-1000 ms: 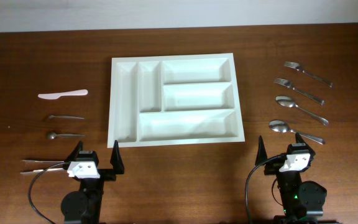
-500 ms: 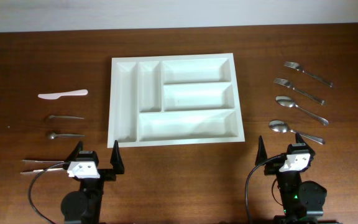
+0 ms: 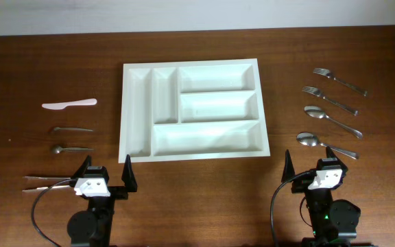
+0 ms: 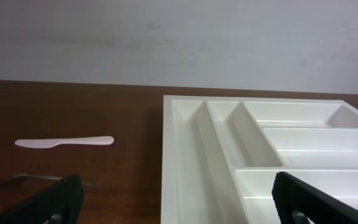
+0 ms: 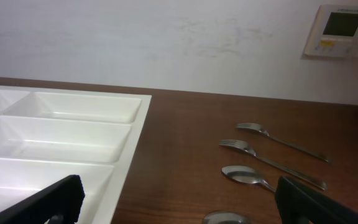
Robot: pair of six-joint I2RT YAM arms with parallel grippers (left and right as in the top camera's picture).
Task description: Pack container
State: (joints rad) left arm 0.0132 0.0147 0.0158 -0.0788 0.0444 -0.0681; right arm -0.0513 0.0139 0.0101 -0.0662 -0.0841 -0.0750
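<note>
The white container [image 3: 204, 139] lies in the middle of the table, and all five of its compartments hold nothing. It also shows as the container [image 4: 303, 140] in the left wrist view and the container [image 5: 61, 134] in the right wrist view. My left gripper [image 3: 107, 163] stands open just in front of the tray's near left corner, and its jaws [image 4: 179, 208] hold nothing. My right gripper [image 3: 308, 165] stands open near the tray's front right corner, also holding nothing [image 5: 179, 208].
Left of the tray lie a white plastic knife [image 3: 69, 104], two small spoons [image 3: 73, 128] [image 3: 70, 148] and thin metal tongs [image 3: 46, 182]. On the right lie two forks [image 3: 339, 80] [image 3: 329, 99] and two spoons [image 3: 332, 121] [image 3: 326, 145].
</note>
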